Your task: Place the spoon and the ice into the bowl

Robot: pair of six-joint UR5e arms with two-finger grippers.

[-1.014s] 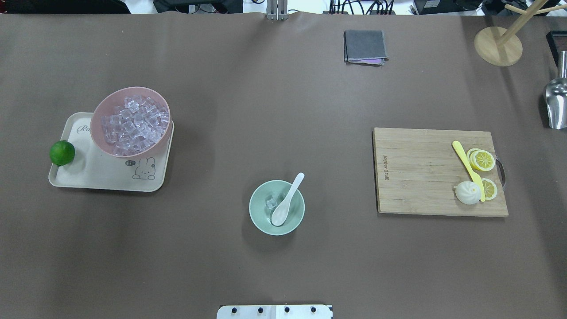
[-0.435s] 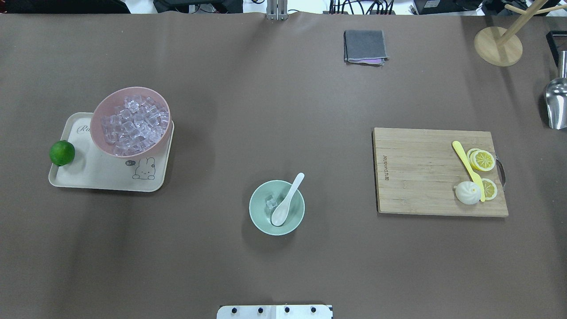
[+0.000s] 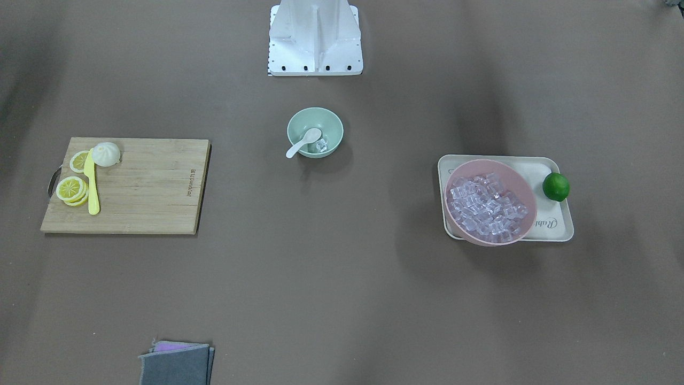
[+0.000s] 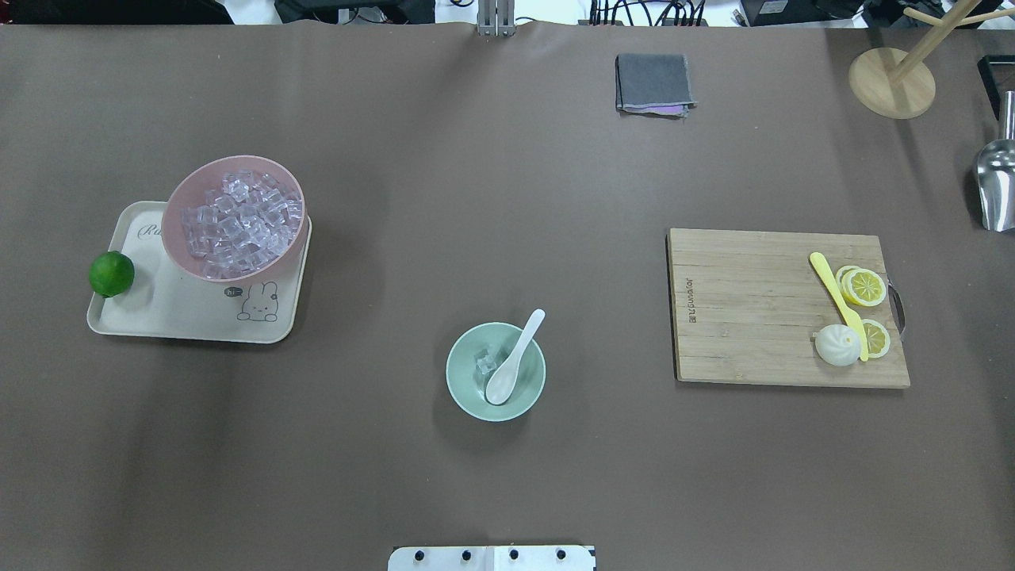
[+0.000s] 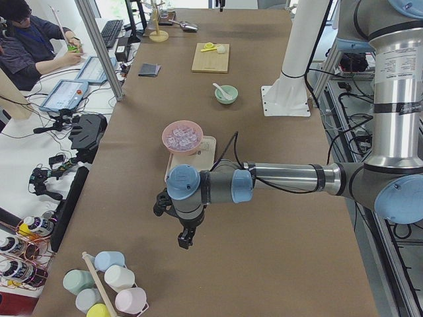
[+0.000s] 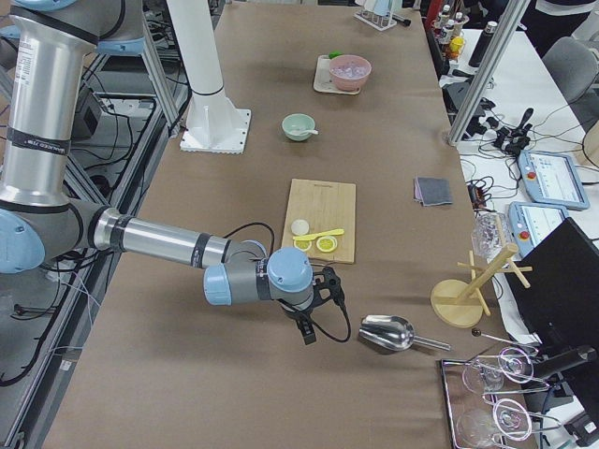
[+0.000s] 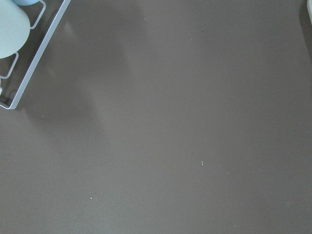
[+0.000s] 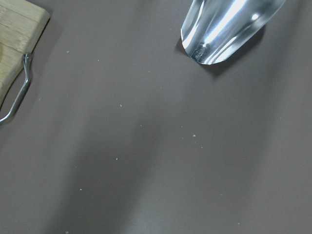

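The left gripper [image 5: 185, 238] hangs over bare brown tabletop towards the robot's left end of the bench, finger tips pointing down. It shows only in the side view, its jaws wide open and empty. Its wrist camera sees plain surface and the corner of a white wire rack [image 7: 29, 58].

The right gripper [image 6: 307, 335] hangs low over the opposite end, between the handled end of the rectangular bamboo cutting board [image 4: 753, 309] and the shiny steel scoop [image 8: 229, 24]. Its jaw state cannot be told.

The small round pale mint-green bowl [image 4: 453, 373] sits near the middle of the bench, closer to the robot's edge. The small white glossy soup spoon [image 4: 515, 357] lies with its scoop inside it and its handle leaning over the far rim. The clear glassy ice cube [image 4: 484, 362] rests on the bowl's floor just beside the scoop.

Open tabletop surrounds the mint-green bowl on every side. A larger pink bowl [image 4: 165, 222] heaped with ice stands on a cream tray [image 4: 182, 317] with a green lime [image 4: 111, 274], well off towards the left end. A folded grey cloth [image 4: 653, 82] lies by the far edge.
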